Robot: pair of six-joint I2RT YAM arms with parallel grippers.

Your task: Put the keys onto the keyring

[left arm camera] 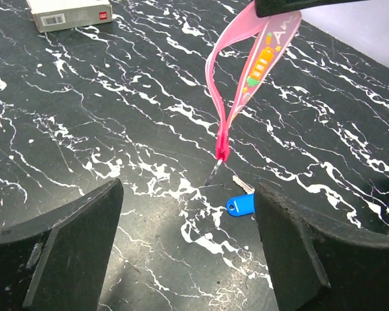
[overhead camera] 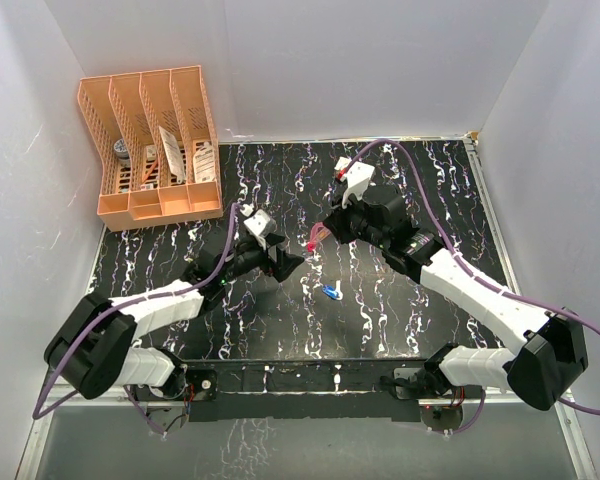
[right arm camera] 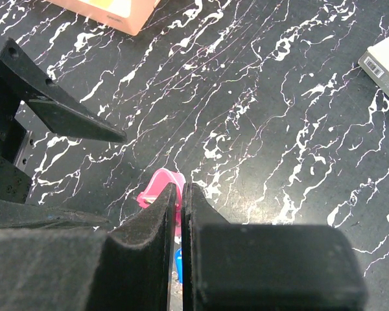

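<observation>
My right gripper (overhead camera: 325,228) is shut on the top of a pink ribbon strap (left arm camera: 246,78) with a carrot print and holds it hanging above the table. The strap ends in a magenta tip with a thin metal ring (left arm camera: 214,172) well above the table. The strap also shows in the right wrist view (right arm camera: 157,184), pinched at the fingertips (right arm camera: 180,188). A blue-headed key (left arm camera: 240,205) with a silvery blade lies flat on the table (overhead camera: 331,292), well below the ring. My left gripper (left arm camera: 188,194) is open and empty, well above the table, facing the strap and key (overhead camera: 292,262). No separate pink key shows.
An orange file organiser (overhead camera: 150,140) with papers stands at the back left. A white rectangular box (left arm camera: 68,13) lies on the black marbled table beyond the strap; it also shows in the right wrist view (right arm camera: 386,65). White walls close in the table.
</observation>
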